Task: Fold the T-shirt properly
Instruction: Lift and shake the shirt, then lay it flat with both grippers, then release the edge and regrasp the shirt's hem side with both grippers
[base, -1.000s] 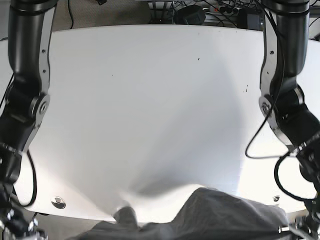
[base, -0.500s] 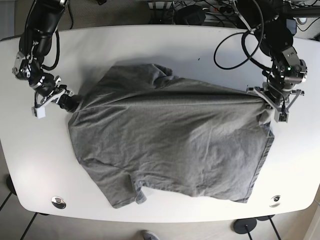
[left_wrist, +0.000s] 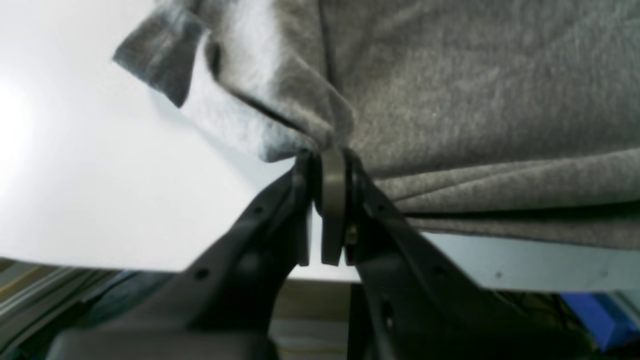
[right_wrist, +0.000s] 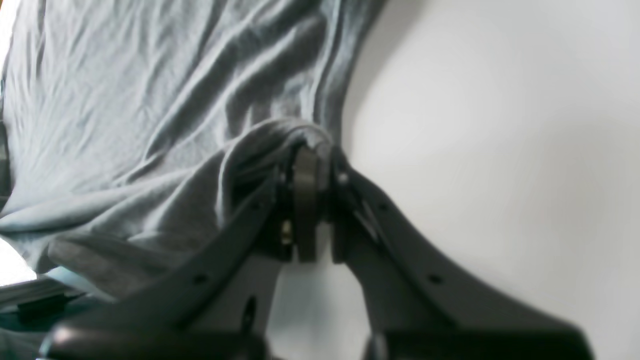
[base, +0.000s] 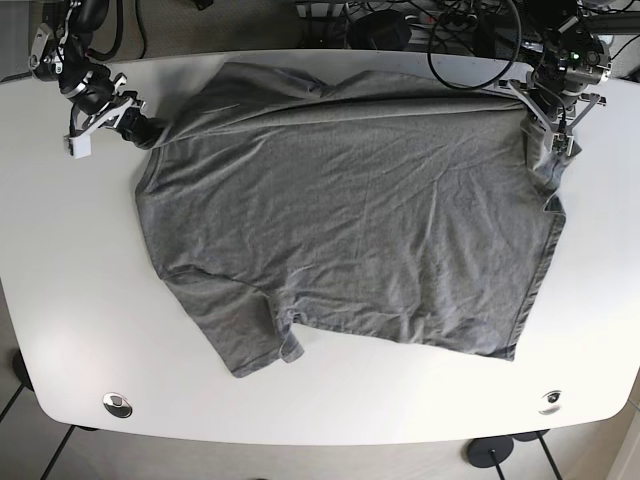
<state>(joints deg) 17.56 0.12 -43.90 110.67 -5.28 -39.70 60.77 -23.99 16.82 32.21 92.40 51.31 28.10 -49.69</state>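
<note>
The grey T-shirt (base: 350, 220) lies spread over the white surface (base: 80, 330), its far edge drawn towards the back, one short sleeve (base: 255, 350) trailing at the near side. It looks like a light, limp knit: it rumples into fine creases, sags wherever it is not held, and will likely follow a pull only along the line between the two held points. It should not be slippery on the tabletop, but a thin pinch of cloth can creep out of a grip under tension. Judging from how it lies, the sensible places to hold it are corners and hems, where the fabric doubles up and gives more bulk to bite on.

The left claw (base: 553, 125) sits at the far corner of the shirt on the base view's right. In its wrist view the left claw (left_wrist: 327, 165) is pressed together on a bunched fold of cloth, the fabric gathering into pleats right at the tips and a loose flap hanging beyond.

The right claw (base: 140, 128) is at the opposite far corner. Seen from its wrist, the right claw (right_wrist: 306, 160) is likewise closed tight, pinching a hump of fabric that drapes over the tips, with bare surface just beside it.
</note>
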